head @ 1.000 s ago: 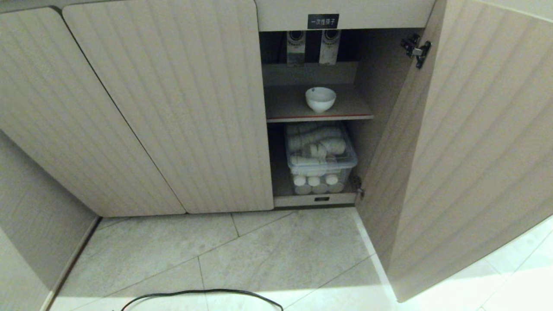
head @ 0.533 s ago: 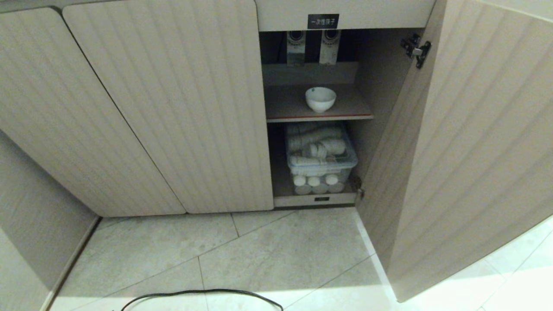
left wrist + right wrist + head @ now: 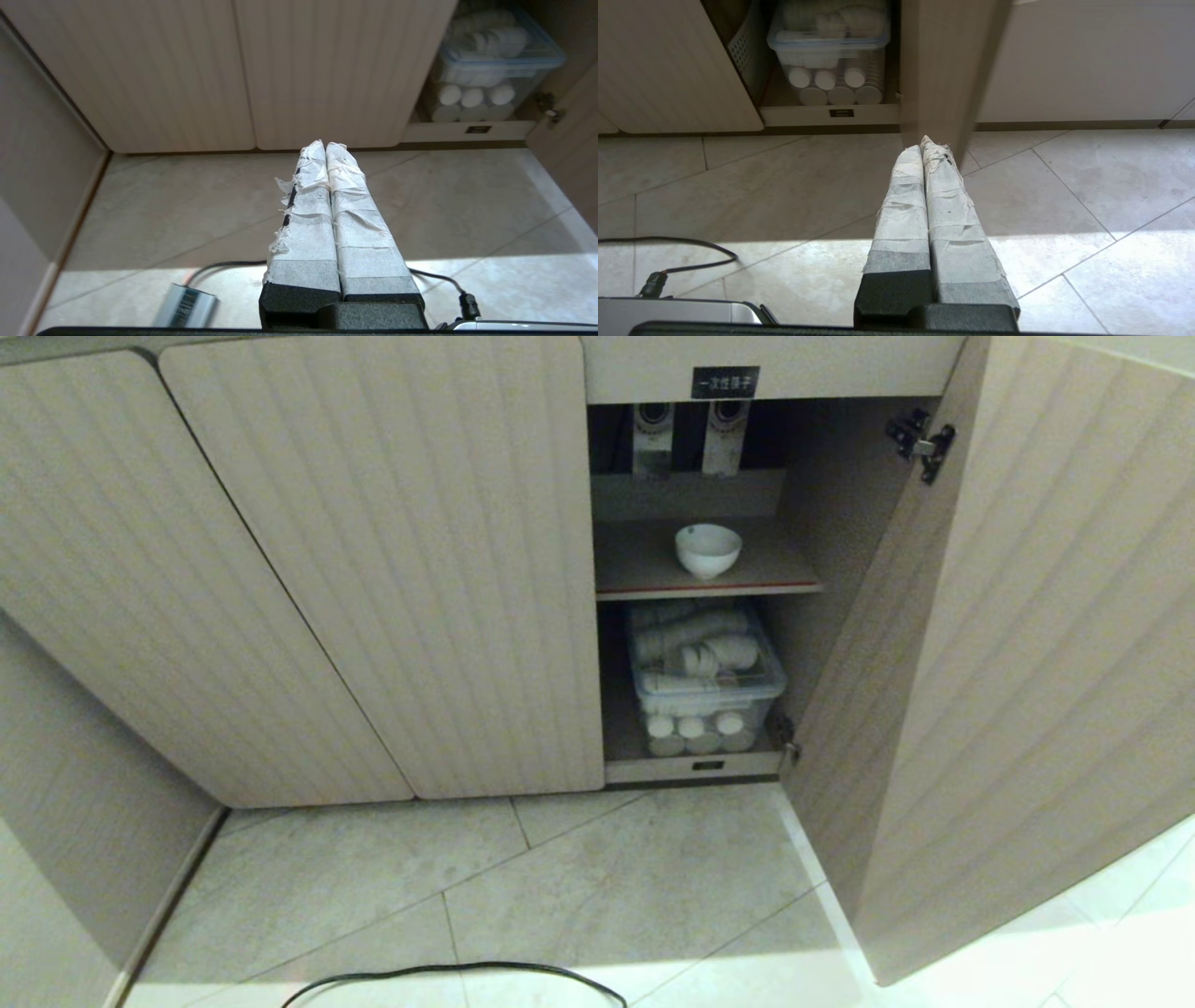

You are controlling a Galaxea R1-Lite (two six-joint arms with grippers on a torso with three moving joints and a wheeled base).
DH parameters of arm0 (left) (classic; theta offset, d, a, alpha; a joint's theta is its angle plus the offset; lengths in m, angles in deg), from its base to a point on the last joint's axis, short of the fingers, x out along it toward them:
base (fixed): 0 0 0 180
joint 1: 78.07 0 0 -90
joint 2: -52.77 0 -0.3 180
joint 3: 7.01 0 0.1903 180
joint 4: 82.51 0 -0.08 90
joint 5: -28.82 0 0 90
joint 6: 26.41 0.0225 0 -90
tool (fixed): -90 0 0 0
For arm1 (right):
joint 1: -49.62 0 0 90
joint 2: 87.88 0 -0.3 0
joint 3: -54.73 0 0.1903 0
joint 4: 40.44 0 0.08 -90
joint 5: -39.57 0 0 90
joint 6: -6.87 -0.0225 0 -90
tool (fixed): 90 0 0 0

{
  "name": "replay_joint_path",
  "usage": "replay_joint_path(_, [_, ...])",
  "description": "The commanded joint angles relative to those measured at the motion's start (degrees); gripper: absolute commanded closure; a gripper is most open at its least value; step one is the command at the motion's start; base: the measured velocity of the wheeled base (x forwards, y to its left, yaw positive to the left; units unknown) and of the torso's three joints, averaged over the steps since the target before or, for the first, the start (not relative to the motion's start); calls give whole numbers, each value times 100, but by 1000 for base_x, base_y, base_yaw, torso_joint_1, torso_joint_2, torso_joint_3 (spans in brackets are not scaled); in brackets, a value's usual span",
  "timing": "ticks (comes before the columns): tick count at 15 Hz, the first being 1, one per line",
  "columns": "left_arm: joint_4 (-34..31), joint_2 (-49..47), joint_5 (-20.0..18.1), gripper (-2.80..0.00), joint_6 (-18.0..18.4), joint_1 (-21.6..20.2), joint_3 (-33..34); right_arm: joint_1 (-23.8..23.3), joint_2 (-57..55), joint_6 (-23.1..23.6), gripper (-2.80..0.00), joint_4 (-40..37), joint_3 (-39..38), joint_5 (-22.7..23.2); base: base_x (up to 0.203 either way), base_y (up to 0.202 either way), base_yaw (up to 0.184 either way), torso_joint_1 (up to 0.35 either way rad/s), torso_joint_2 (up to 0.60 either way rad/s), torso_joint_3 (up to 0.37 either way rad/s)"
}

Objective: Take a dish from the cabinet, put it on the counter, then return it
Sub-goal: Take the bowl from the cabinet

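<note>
Both pincers are pressed together and hold nothing. Left pincer (image 3: 326,145) hangs low over the tiled floor (image 3: 579,887), and its taped fingers (image 3: 306,224) lie side by side with no gap; it points to the closed ribbed doors of the cabinet (image 3: 392,569). Right pincer (image 3: 924,142) is also over the floor, with the fingers touching along their whole length, and its tips are in front of the edge of the open door (image 3: 1027,635). Neither arm is seen in the head view.

In the head view the right door of the cabinet stands wide open. Inside, the dish (image 3: 709,550) stands upright on the inner shelf (image 3: 644,569), which has a red front edge; it is near the middle of the shelf and nothing touches it. Under the shelf there is a clear plastic bin (image 3: 707,681) with stacked white cups, on the bottom of the cabinet. A small black label (image 3: 725,382) with white characters is on the panel above the opening. A black cable (image 3: 448,975) lies on the floor near the robot. The bench is not in any view
</note>
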Motion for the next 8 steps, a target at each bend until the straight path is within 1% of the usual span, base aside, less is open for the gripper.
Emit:
replay_joint_path(1, [2, 2, 0, 0, -4, -2, 2, 6, 0, 10, 0, 0, 0, 0, 0, 196, -5, 2, 3, 2])
replay_joint_path(5, [2, 2, 0, 0, -4, -2, 4, 6, 0, 19, 0, -8, 0, 0, 0, 186, -1, 3, 1, 3])
replay_joint_path(7, [2, 2, 0, 0, -4, -2, 5, -1, 0, 26, 0, -9, 0, 9, 0, 90, -4, 4, 1, 2])
replay_joint_path(8, [2, 2, 0, 0, -4, -2, -2, 6, 0, 28, 0, -9, 0, 0, 0, 0, 0, 0, 0, 0])
